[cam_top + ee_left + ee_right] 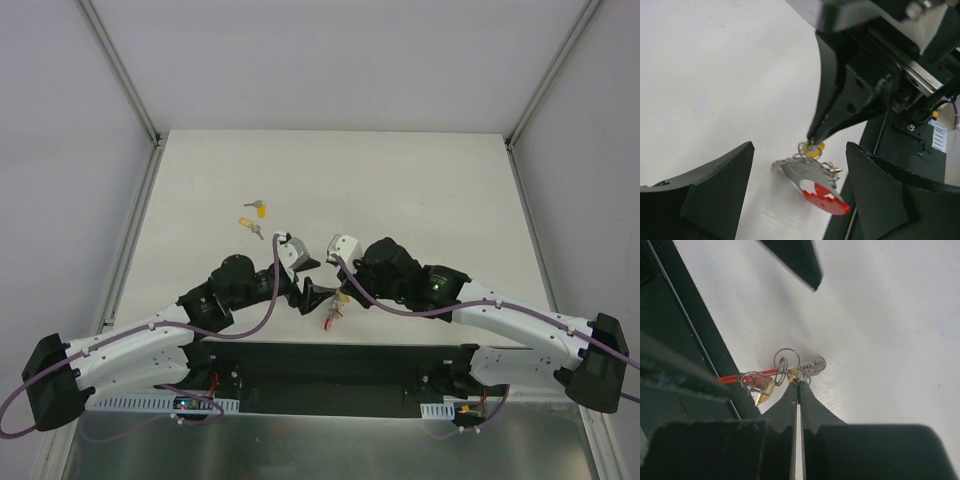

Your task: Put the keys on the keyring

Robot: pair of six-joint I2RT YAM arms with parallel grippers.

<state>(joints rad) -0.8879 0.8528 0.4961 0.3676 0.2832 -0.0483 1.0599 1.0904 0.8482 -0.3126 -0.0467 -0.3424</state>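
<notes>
The right pincer (799, 386) is closed tight on a yellow key (815, 148) touching the keyring (812, 182). The left pincer (800, 150) gapes wide around the keyring, holding nothing. Two keys (257, 208) lie beyond it on the tabletop (420, 180).

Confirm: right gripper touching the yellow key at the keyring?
Touching. Right wrist view shows the right gripper pinched shut on the yellow key, beside the keyring.

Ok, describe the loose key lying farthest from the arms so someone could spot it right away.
Start at the white table and look at its left half, beyond the left arm. Two small yellow-headed keys lie there on their own. The far key is the one nearer the table's back edge, with its yellow head to the right, while its neighbour has its head to the left.
</notes>
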